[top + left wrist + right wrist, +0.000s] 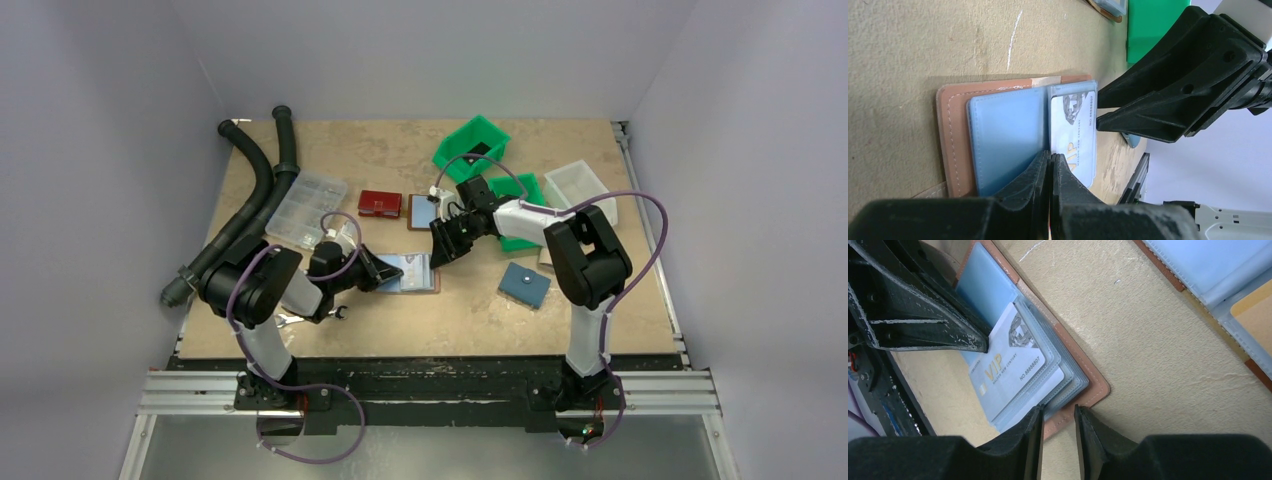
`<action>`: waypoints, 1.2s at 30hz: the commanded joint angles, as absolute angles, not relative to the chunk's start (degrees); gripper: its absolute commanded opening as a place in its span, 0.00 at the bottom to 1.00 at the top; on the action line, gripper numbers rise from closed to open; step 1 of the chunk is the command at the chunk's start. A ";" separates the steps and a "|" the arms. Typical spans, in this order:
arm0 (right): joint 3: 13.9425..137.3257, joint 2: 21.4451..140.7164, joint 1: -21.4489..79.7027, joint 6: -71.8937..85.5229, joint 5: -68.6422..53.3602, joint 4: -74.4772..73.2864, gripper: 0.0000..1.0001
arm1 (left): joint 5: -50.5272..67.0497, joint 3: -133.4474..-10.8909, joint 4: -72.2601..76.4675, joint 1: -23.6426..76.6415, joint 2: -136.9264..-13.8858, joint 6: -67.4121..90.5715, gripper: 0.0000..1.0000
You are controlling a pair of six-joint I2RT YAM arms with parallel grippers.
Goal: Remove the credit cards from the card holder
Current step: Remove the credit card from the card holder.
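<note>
**While sleeved in the open card holder (953,135), a credit card (1073,130) faces up**

Its long axis runs front to back on the tabletop (450,320). The closed left tool (1050,160) presses the holder at the card's edge. The right tool (1058,412), slightly parted and empty, sits at the holder's brown rim. The card is white with gold "VIP" lettering.

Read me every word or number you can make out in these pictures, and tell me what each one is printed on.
"VIP", in gold, on the pale card lying in the open card holder.
"NO 8888807", in black along that card's edge; the last digits are not certain.
A small line under VIP apparently ends "NEW CENTURY"; its first word is too small to read.
Nothing else in any view carries readable text.
</note>
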State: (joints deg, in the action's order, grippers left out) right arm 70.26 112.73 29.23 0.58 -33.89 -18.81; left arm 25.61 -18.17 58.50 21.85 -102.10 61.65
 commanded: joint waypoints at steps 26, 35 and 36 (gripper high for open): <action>68.68 115.95 29.22 -1.06 -25.81 -23.55 0.34 | 31.45 -15.18 58.03 18.90 -99.39 60.00 0.00; 68.82 115.00 29.17 -2.02 -30.46 -23.73 0.36 | 33.99 -14.85 68.99 18.90 -104.90 65.50 0.31; 68.82 115.04 29.18 -2.12 -30.76 -23.72 0.36 | 34.01 -14.90 69.52 18.90 -105.74 65.78 0.33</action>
State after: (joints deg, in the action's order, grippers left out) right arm 70.32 112.88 29.45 1.15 -34.46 -18.61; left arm 32.58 -15.35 63.24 19.44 -102.94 63.66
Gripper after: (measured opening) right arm 0.365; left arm 0.295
